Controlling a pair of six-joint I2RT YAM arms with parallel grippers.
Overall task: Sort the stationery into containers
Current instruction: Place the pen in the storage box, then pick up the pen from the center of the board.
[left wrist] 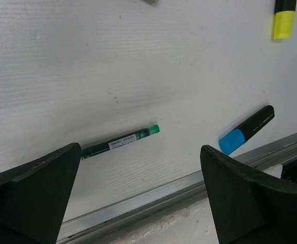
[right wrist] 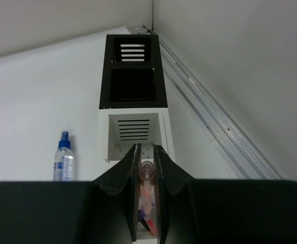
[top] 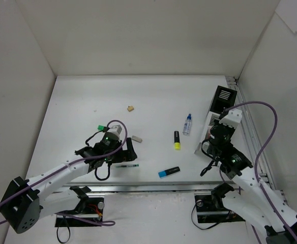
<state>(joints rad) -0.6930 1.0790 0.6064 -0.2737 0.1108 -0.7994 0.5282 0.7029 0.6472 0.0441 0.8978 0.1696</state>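
My right gripper [right wrist: 146,152] is shut on a clear pinkish pen [right wrist: 146,175], held upright over the nearest white section of the organizer [right wrist: 133,133]. Other pens show down in that section. The black section [top: 224,97] lies farthest away. My left gripper [left wrist: 138,203] is open and hangs above a dark pen with a green tip [left wrist: 120,142] near the table's front edge. On the table lie a blue highlighter [top: 169,172], a yellow highlighter [top: 177,140], a glue bottle [top: 187,124], a white eraser [top: 137,139] and a tan eraser [top: 131,108].
A metal rail [left wrist: 153,193] runs along the table's front edge just below the dark pen. White walls enclose the table on three sides. Another rail [right wrist: 214,122] runs along the right wall beside the organizer.
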